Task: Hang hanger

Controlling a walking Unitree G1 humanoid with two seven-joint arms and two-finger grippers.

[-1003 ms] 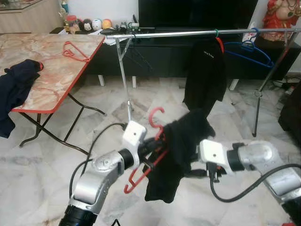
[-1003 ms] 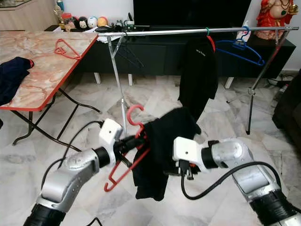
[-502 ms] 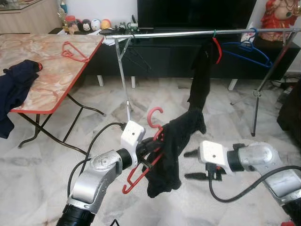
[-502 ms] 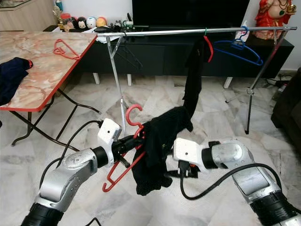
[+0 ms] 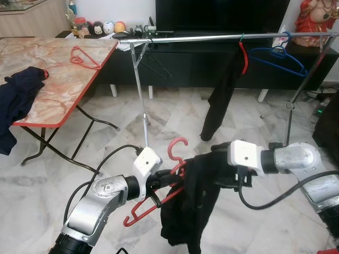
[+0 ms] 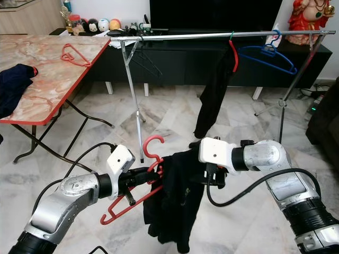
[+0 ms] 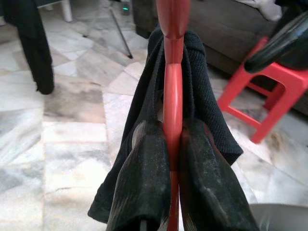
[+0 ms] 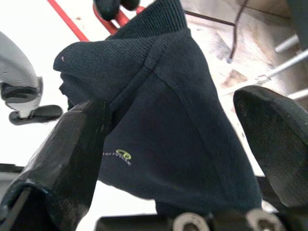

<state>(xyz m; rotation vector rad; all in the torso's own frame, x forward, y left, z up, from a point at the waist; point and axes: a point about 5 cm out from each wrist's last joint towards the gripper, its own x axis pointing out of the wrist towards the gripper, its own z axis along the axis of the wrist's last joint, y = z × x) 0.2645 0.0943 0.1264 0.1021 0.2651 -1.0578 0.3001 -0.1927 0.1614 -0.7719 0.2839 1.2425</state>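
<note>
Gripping the red hanger [image 5: 168, 180], the left gripper [image 7: 172, 159] is clamped tight — a dark garment [image 5: 192, 203] drapes over it. Right gripper [image 8: 183, 144] — fingers spread around the cloth.

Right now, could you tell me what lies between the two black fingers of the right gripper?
In the right wrist view, the dark garment hanging on the red hanger lies between the open right gripper fingers.

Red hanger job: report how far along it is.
Done: the dark garment is draped over the red hanger. In hand: the left end effector is shut on the hanger's bar, while the right end effector is open with its fingers either side of the garment's shoulder. Left: the hanger's hook is not yet on the metal rail, where a black shirt and a blue hanger hang.
</note>
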